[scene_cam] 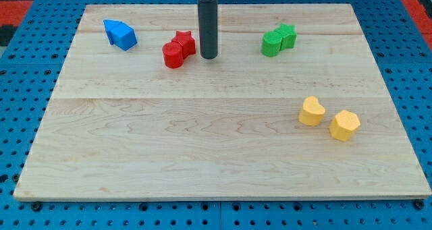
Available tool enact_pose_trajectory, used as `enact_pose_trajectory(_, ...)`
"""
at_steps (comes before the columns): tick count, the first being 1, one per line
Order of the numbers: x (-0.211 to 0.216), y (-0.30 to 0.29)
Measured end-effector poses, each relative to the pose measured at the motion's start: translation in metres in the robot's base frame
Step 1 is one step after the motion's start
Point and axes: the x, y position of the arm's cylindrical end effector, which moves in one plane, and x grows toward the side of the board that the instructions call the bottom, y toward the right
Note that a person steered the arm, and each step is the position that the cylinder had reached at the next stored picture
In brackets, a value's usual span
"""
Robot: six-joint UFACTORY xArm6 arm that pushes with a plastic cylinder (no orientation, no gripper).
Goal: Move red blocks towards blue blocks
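Observation:
A red round block (173,55) and a red star block (183,42) sit touching each other at the upper left of the wooden board (216,149). Two blue blocks (120,34) lie pressed together further toward the view's left and a little higher; their shapes run together. My tip (208,56) stands just to the right of the red pair, close to the star block, with a small gap showing. The rod rises straight up out of the view's top.
Two green blocks (278,40), one a star, touch at the upper right. A yellow heart block (311,111) and a yellow hexagonal block (345,125) lie at the right. A blue pegboard surface (20,95) surrounds the board.

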Motion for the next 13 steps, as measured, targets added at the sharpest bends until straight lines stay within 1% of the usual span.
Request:
enact_pose_trajectory(3,-0.012,-0.032)
enact_pose_trajectory(5,-0.004,-0.026)
enact_pose_trajectory(7,0.076,0.001)
enact_pose_trajectory(9,0.084,0.009)
enact_pose_trajectory(10,0.084,0.046)
enact_pose_trajectory(11,0.046,0.018)
enact_pose_trajectory(12,0.007,-0.042)
enact_pose_trajectory(13,-0.013,-0.068)
